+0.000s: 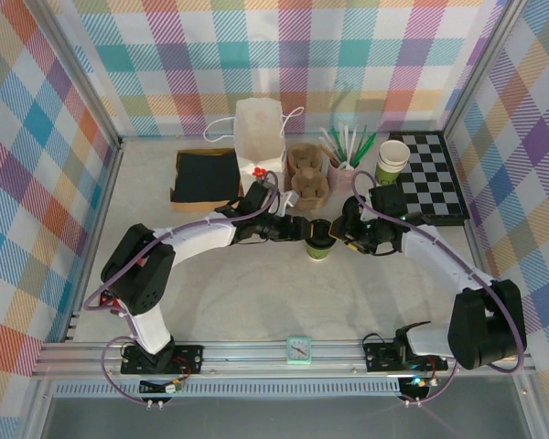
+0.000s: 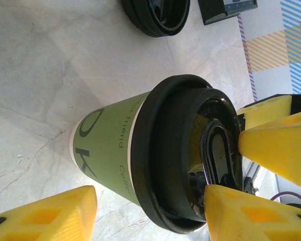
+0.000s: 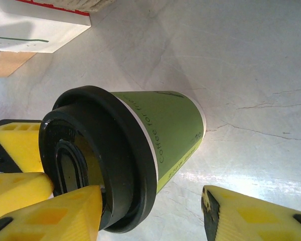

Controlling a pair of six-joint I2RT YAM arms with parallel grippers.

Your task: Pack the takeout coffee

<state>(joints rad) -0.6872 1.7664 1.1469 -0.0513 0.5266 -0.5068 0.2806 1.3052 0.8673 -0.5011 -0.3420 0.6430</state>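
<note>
The takeout coffee (image 1: pixel 318 238), a green-and-cream cup with a black lid, stands upright mid-table between both arms. My left gripper (image 1: pixel 302 229) reaches it from the left and my right gripper (image 1: pixel 340 236) from the right. In the left wrist view the coffee (image 2: pixel 115 145) lies between open jaws (image 2: pixel 150 193): one yellow fingertip (image 2: pixel 241 211) rests on the lid top, the other (image 2: pixel 50 216) is clear of the cup wall. The right wrist view shows the same coffee (image 3: pixel 165 125): my gripper (image 3: pixel 151 193) is open, one fingertip (image 3: pixel 65 213) on the lid, the other (image 3: pixel 251 216) apart.
Behind the cup stand the white flower-printed bag (image 1: pixel 259 137), a brown cup carrier (image 1: pixel 306 176), a pink cup of straws (image 1: pixel 345 172) and a lidless cup (image 1: pixel 392 163). A checkerboard (image 1: pixel 435 178) lies back right, a black cloth (image 1: pixel 206 178) back left. Spare black lids (image 2: pixel 155 15) sit nearby.
</note>
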